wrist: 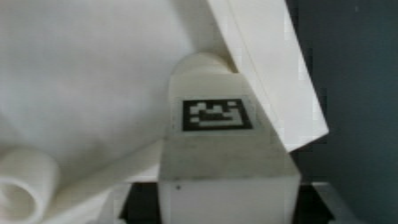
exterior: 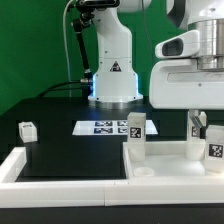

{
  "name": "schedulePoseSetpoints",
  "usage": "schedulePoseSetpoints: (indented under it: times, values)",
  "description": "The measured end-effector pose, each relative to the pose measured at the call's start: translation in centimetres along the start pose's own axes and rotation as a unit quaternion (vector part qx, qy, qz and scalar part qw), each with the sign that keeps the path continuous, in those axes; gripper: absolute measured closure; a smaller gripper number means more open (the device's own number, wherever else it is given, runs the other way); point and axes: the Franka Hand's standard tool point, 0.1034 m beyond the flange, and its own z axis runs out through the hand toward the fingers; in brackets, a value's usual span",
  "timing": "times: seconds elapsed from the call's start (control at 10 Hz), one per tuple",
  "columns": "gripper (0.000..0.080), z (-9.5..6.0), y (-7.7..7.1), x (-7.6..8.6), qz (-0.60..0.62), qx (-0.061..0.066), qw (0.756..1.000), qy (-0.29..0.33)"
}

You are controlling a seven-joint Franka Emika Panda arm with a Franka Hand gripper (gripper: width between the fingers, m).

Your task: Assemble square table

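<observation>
Green backdrop, black bench. At 9 o'clock, 1 loose leg (exterior: 27,130) sits alone. At 5 o'clock the square top (exterior: 165,162) lies flat, with an upright leg (exterior: 135,138) at its 9 o'clock edge. The parts look like light, stiff, slick plastic, so I'd pinch a leg's flat sides mid-height. At 3 o'clock the arm points straight down, gripper (exterior: 197,122) right at a tagged leg (wrist: 214,160). The jaws have clamped it.

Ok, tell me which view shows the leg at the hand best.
The wrist view: the leg fills much of the frame and its tag is plain to see. The exterior view shows that leg small, standing on the table top, its right side cut off by the picture's edge.
</observation>
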Motion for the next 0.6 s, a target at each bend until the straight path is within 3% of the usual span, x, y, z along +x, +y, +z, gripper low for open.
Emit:
schedulePoseSetpoints:
  times: [0.3,0.6]
  values:
    - [0.0510,-0.02,0.48,-0.17,0.256,-0.008,0.967,-0.010]
    - [0.0508,0.02,0.59,-0.41,0.427,0.003,0.904,-0.034]
